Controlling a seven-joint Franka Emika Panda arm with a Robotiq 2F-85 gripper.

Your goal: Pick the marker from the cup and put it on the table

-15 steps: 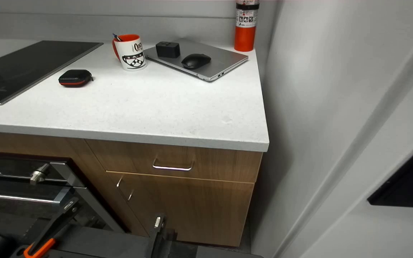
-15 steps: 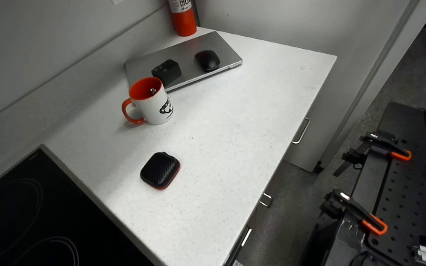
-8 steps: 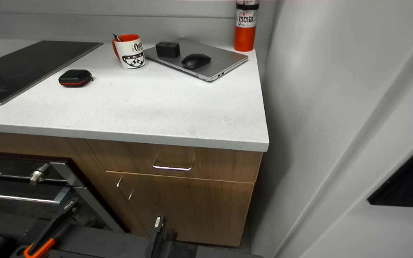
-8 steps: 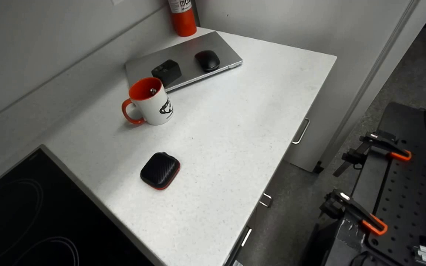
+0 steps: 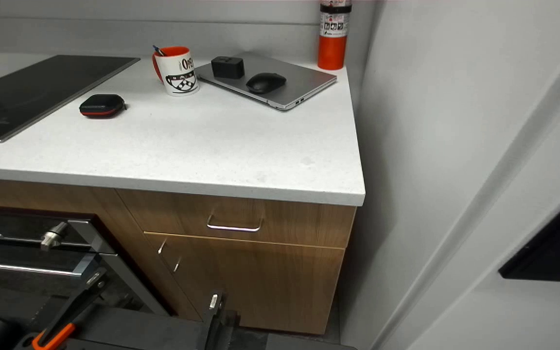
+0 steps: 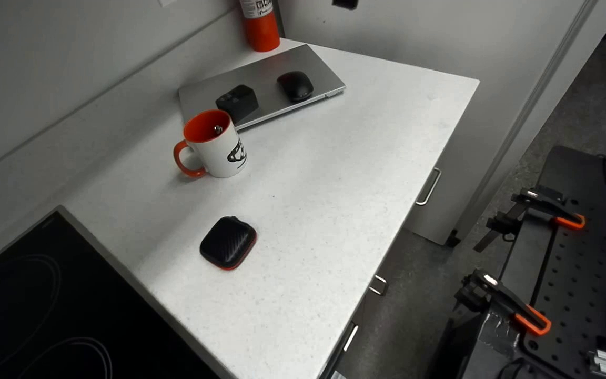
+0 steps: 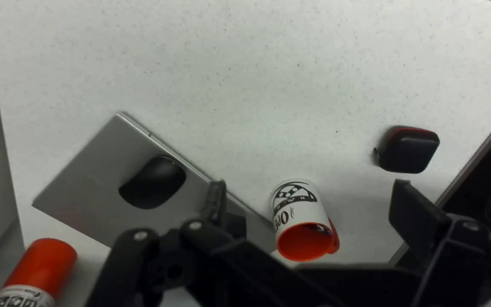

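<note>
The cup, a white mug with a red inside and handle, stands upright on the table. It also shows in an exterior view and the wrist view. The slim dark marker leans in the cup, its end just above the rim by the handle. In an exterior view only a shiny end of the marker shows inside; its lower part is hidden. My gripper is open and empty, its fingers apart on either side of the cup in the wrist view. A dark tip, seemingly the gripper, shows at an exterior view's top edge.
A grey laptop beside the cup bears a black box and a black mouse. A black case with a red rim lies nearer the cooktop. A red extinguisher stands in the back corner.
A dark tip, seemingly my gripper, has come into view at the top edge of an exterior view. The cup, marker and other objects have not moved.
</note>
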